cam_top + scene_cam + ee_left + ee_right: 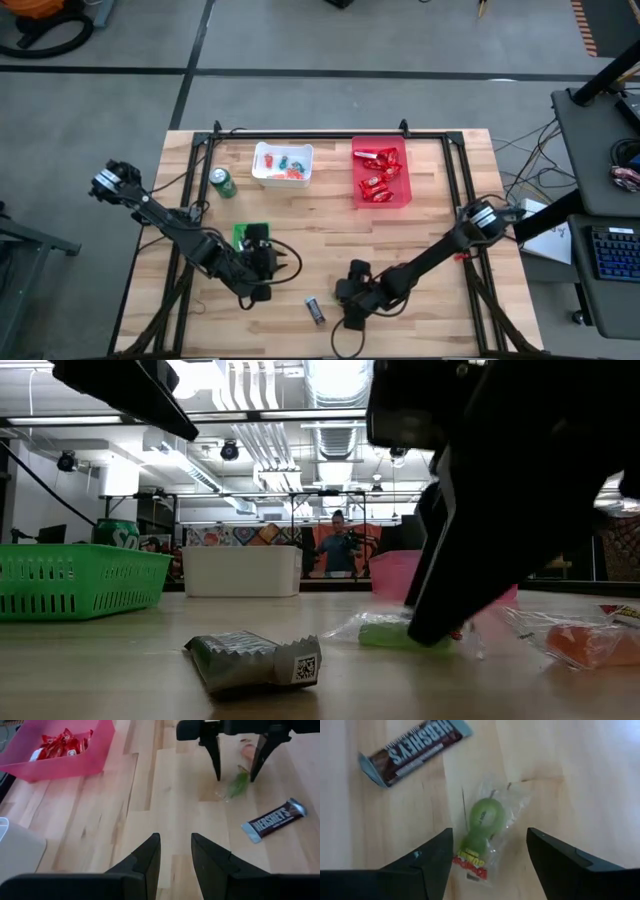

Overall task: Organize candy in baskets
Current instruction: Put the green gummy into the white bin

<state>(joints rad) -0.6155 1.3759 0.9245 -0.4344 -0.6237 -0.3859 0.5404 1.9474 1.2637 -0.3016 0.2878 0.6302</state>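
A green candy in a clear wrapper (482, 825) lies flat on the table near its front edge. My right gripper (490, 865) is open just above it, one finger on either side, not touching it; it also shows in the high view (350, 305). A dark Hershey's bar (415, 747) lies beside the candy, toward the table's left. My left gripper (175, 855) is open and empty over the table at front left (258, 290). The white basket (283, 163) and the red basket (380, 175) hold candy. My left arm partly hides the green basket (250, 235).
A green drink can (222, 183) stands left of the white basket. An orange candy (585, 642) lies close to the green one, behind my right gripper. A dark frame (300, 135) runs along the table's edges. People show in the room beyond the table.
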